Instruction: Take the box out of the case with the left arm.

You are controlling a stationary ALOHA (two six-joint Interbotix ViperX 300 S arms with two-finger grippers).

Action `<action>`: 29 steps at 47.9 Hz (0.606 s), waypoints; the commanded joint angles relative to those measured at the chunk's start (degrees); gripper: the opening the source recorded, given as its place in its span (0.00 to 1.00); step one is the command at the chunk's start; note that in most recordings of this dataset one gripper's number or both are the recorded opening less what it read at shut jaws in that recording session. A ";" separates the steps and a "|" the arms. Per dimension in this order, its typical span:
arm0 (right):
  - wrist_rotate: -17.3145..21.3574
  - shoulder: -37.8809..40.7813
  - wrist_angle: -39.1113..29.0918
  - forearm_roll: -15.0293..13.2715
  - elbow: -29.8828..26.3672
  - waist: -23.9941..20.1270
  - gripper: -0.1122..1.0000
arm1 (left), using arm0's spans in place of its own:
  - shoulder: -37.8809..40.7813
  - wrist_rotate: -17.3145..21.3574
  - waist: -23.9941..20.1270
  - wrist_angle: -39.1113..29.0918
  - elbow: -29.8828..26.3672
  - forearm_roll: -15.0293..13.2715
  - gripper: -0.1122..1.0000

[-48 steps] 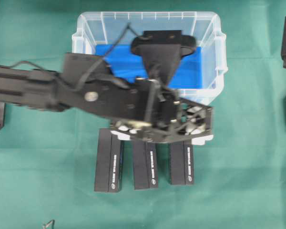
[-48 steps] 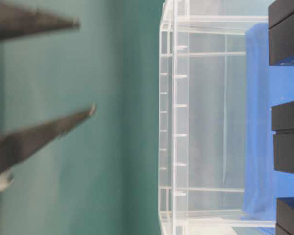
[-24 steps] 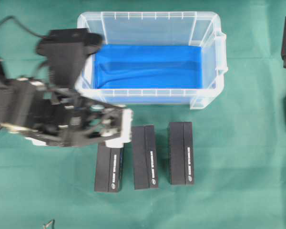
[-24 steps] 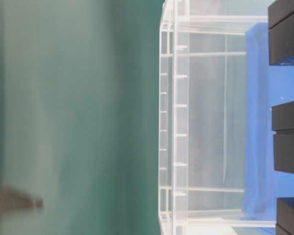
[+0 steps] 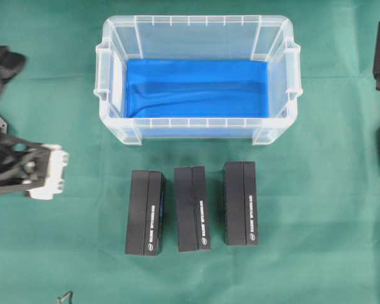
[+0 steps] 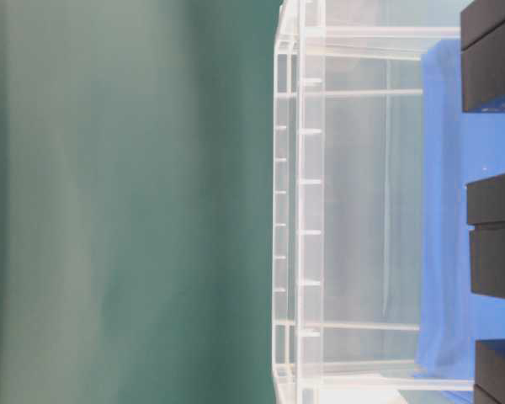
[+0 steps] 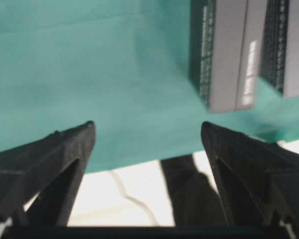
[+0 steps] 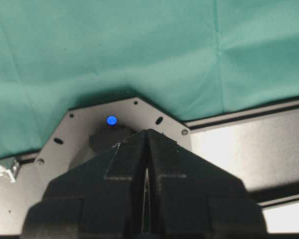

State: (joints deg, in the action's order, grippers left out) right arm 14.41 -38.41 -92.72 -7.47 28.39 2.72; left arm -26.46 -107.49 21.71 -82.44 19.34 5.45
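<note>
A clear case [image 5: 196, 76] lined with blue cloth [image 5: 196, 88] holds nothing else. Three black boxes [image 5: 193, 208] lie just before it. Left of the case, the left pincer [image 7: 147, 130] gapes released; the right pincer [image 8: 147, 137] is clenched.

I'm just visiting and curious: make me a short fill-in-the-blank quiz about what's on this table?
1. The clear plastic storage tub is lined with a ____ cloth.
2. ____ black rectangular boxes lie on the green tablecloth outside the tub.
3. The left gripper is ____ and holds nothing.

Missing words: blue; three; open
</note>
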 commanded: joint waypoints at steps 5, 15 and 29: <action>-0.09 0.26 1.32 -0.18 -0.35 0.09 0.10 | -5.01 -2.37 2.64 -1.93 3.25 0.26 0.84; -0.09 0.53 2.29 -0.18 -0.09 0.09 0.10 | -6.77 -3.78 2.99 -3.87 4.66 0.53 0.84; -0.09 0.53 2.29 -0.18 0.00 0.09 0.10 | -7.29 -3.25 0.97 -3.78 5.19 4.83 0.84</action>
State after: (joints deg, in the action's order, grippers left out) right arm 14.41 -37.97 -90.70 -7.56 28.92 2.72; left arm -33.05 -111.18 24.17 -86.22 25.05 8.70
